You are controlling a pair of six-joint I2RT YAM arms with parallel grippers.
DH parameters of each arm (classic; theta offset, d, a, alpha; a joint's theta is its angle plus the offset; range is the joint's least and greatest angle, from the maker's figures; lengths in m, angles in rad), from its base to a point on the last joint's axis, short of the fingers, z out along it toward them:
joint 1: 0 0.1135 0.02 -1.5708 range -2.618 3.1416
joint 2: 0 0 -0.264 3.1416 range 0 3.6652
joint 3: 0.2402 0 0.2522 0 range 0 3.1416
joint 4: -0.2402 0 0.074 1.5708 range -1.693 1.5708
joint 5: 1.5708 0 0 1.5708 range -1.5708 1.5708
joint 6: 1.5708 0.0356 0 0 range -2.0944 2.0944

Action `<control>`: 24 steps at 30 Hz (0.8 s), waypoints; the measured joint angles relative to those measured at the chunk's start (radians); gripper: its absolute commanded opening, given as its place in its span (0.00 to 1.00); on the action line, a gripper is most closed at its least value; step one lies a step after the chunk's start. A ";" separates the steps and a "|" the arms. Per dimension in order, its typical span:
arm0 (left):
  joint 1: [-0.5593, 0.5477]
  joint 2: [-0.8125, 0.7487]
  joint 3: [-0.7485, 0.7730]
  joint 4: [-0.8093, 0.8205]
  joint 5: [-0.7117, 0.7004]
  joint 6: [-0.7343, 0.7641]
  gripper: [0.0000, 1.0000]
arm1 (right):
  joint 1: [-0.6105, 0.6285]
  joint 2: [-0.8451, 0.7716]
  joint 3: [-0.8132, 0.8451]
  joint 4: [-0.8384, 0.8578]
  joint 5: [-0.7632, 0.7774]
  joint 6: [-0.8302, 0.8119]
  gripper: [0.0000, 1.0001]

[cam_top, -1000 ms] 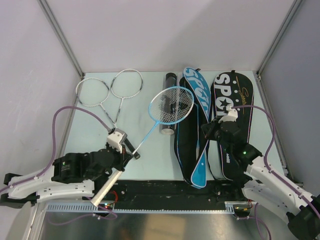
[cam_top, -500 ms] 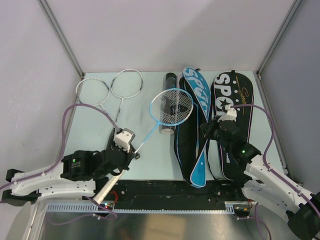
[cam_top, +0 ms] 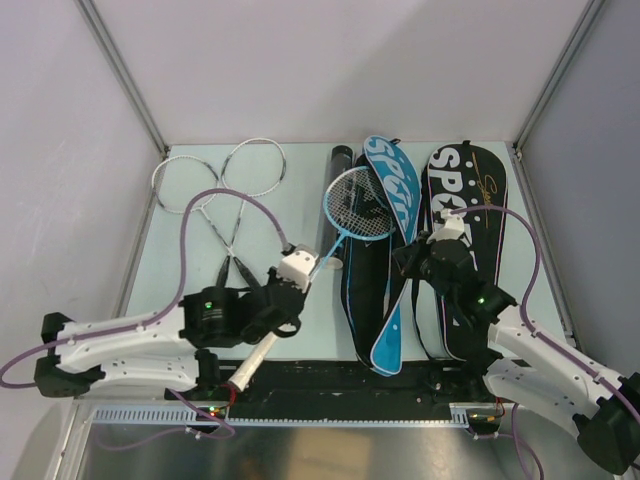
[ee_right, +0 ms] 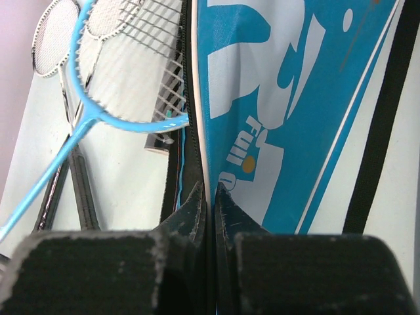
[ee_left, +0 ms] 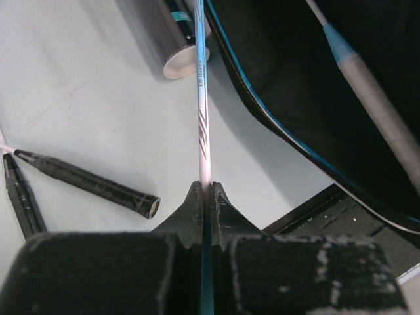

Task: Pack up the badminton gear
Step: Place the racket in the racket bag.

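My left tool [ee_left: 207,195] is pressed shut on the shaft of the blue racket [cam_top: 357,203], whose head hangs over the open blue cover [cam_top: 396,180]. My right tool [ee_right: 209,195] pinches that cover's edge. One grey-handled racket [ee_left: 374,98] appears stowed inside. Not yet packed: two white rackets [cam_top: 215,185] and the black tube [cam_top: 340,160], lying on the table [cam_top: 305,170].

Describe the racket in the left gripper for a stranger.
On the table, look beside the blue bag. The racket slants from the left gripper, head above the black tube. Its frame is pale blue; the two rackets further left are white.
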 measured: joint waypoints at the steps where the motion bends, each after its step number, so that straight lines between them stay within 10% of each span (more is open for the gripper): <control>1: 0.000 0.025 0.008 0.011 0.003 0.004 0.00 | 0.002 0.000 0.000 0.001 0.000 0.000 0.00; 20: 0.071 0.481 0.196 0.322 0.013 -0.094 0.00 | 0.028 -0.027 0.000 0.001 -0.047 0.028 0.00; 24: 0.076 0.539 0.196 0.415 0.012 -0.121 0.25 | 0.029 -0.050 0.000 -0.013 -0.064 0.031 0.00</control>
